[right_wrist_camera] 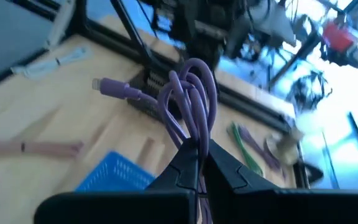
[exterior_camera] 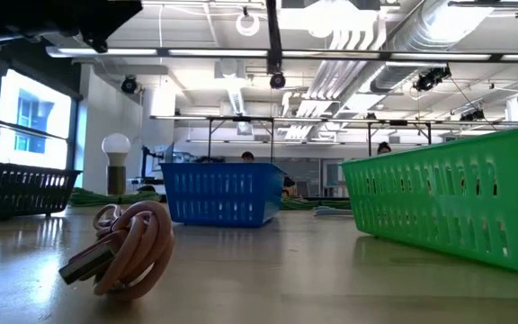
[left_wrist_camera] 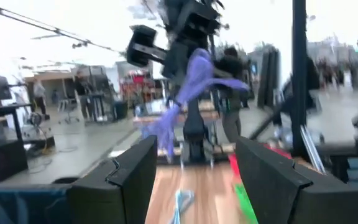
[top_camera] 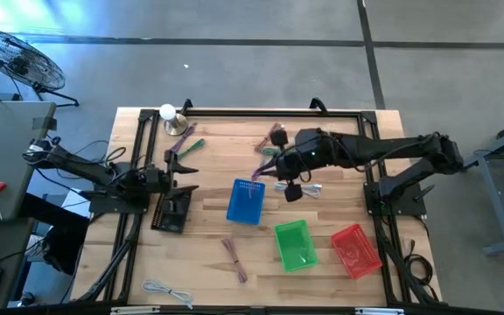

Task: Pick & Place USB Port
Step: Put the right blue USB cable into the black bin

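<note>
Fingers of the right gripper (right_wrist_camera: 199,163) clench a purple cable (right_wrist_camera: 191,99) beside the blue basket (top_camera: 246,202).

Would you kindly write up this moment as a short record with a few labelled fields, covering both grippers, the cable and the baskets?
right gripper: shut on the purple cable, lifted above the table near the blue basket
left gripper: open, holds nothing, waiting at the table's left side
baskets: blue, green basket, red basket and black basket on the wooden table
loose cables: pink cable, white cable
</note>
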Robot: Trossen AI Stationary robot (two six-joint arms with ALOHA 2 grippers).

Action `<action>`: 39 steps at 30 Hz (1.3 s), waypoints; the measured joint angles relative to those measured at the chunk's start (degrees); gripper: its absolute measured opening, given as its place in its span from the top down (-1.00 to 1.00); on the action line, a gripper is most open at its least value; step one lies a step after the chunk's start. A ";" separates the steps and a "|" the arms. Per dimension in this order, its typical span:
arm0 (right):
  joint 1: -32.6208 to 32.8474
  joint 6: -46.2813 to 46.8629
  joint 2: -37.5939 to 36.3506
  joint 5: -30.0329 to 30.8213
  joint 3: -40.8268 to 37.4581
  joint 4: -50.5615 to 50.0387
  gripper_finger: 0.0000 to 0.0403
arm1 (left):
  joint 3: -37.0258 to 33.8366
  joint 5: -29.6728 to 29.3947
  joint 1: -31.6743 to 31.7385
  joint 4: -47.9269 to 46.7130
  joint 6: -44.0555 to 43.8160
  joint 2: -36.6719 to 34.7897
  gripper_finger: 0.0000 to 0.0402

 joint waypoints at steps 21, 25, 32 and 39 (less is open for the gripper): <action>6.06 -0.90 2.35 -0.66 0.00 7.30 1.00 | 32.78 3.12 5.86 -13.40 1.08 38.19 -0.06; 6.30 -0.90 2.34 -0.67 0.00 7.36 1.00 | 35.37 8.36 7.66 -13.51 -0.09 41.11 -0.06; 6.28 -0.98 2.31 0.09 0.00 6.82 1.00 | 36.90 16.08 8.64 -12.79 -1.02 42.22 -0.06; 6.28 -1.95 2.31 0.29 0.00 6.34 0.99 | 36.90 16.00 8.66 -12.89 1.04 42.20 0.35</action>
